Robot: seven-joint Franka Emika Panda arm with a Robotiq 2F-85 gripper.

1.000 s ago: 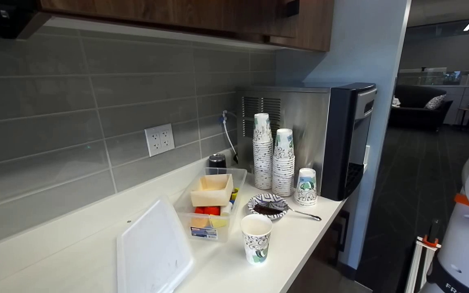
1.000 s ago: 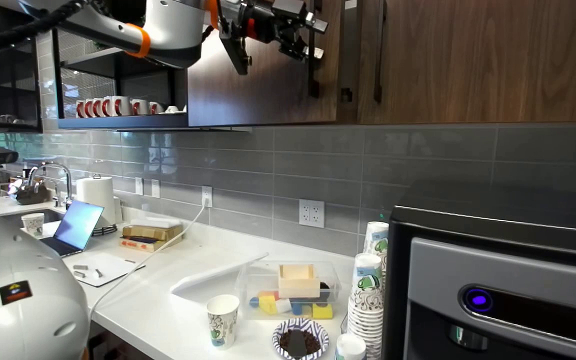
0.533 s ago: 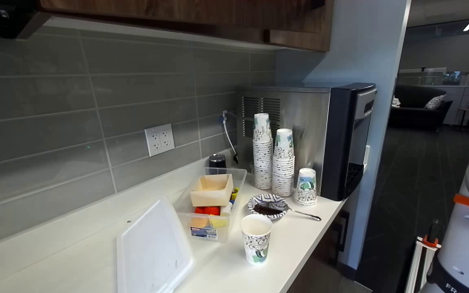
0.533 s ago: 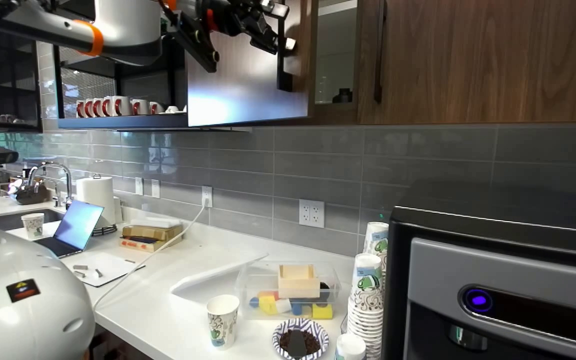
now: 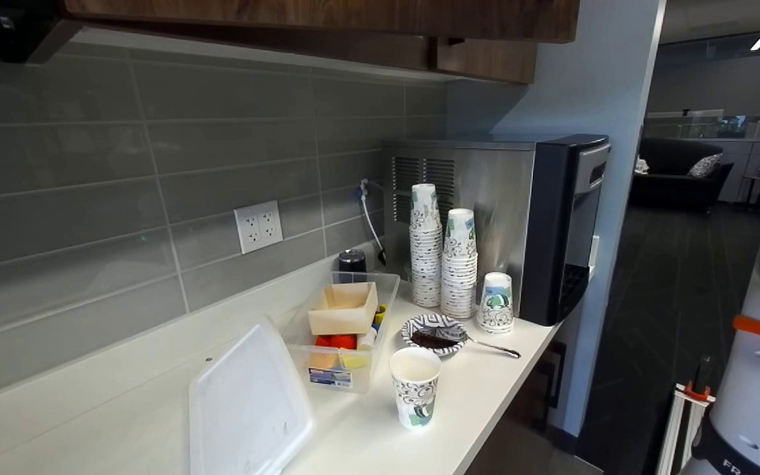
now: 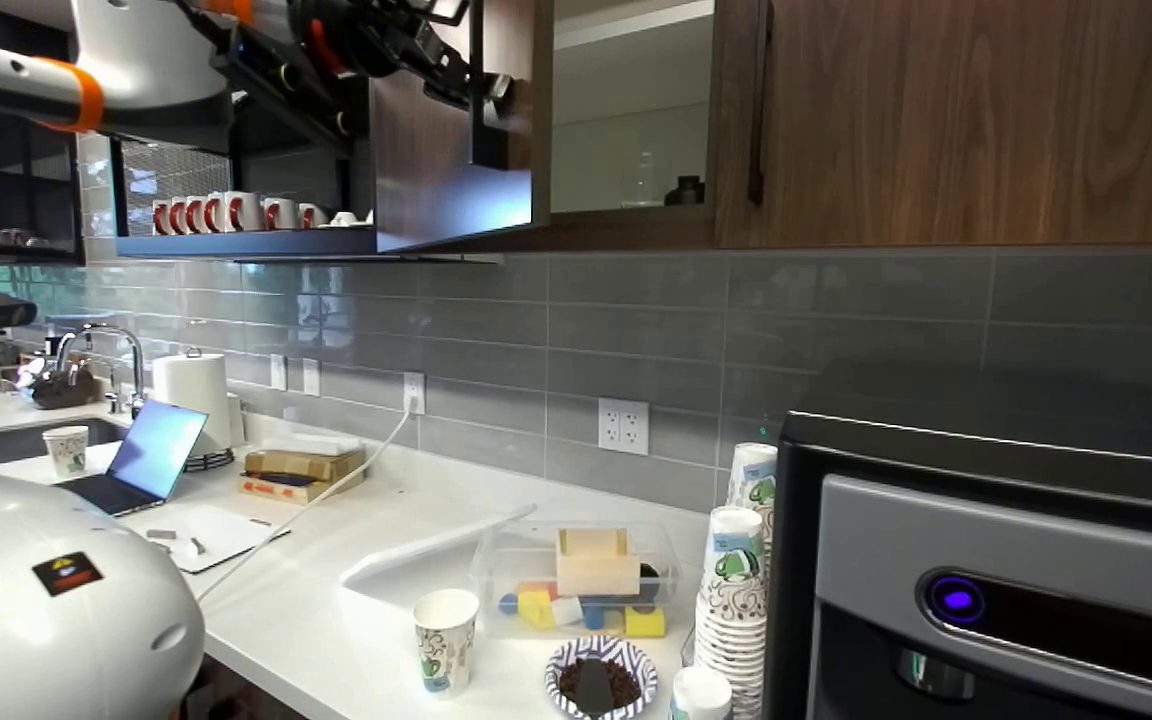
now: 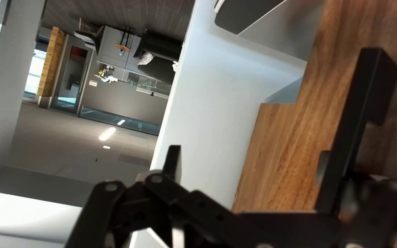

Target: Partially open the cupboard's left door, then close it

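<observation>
Dark brown and wood-grained, the left door (image 6: 436, 165) of the cupboard (image 6: 626, 228) is standing ajar above the counter (image 6: 316, 620), angling outward and baring a pale interior (image 6: 626, 110) where a small dark object (image 6: 686, 190) is sitting. At the door's black bar handle (image 6: 476, 125) the Robotiq gripper (image 6: 486, 48) is holding its fingers spread, one fingertip showing just past the bar. The Panda arm (image 6: 151, 60) is reaching in past open shelving (image 6: 246, 245), where white-and-red mugs (image 6: 236, 212) are standing in a row. Across the gap, the right door (image 6: 936, 120) is lying flush. Grey tiles (image 6: 636, 350) are lining the wall below. On the counter, a clear plastic bin (image 5: 361, 381) is holding a pale open box (image 5: 344, 316) and coloured blocks (image 6: 644, 622); a white lid (image 5: 248, 402) is sitting tilted beside it. An upright paper cup (image 5: 415, 389) is standing near a patterned bowl (image 5: 443, 321) of dark granules, and upside-down cup stacks (image 5: 426, 264) are rising beside a steel-sided dispenser (image 5: 505, 218).
</observation>
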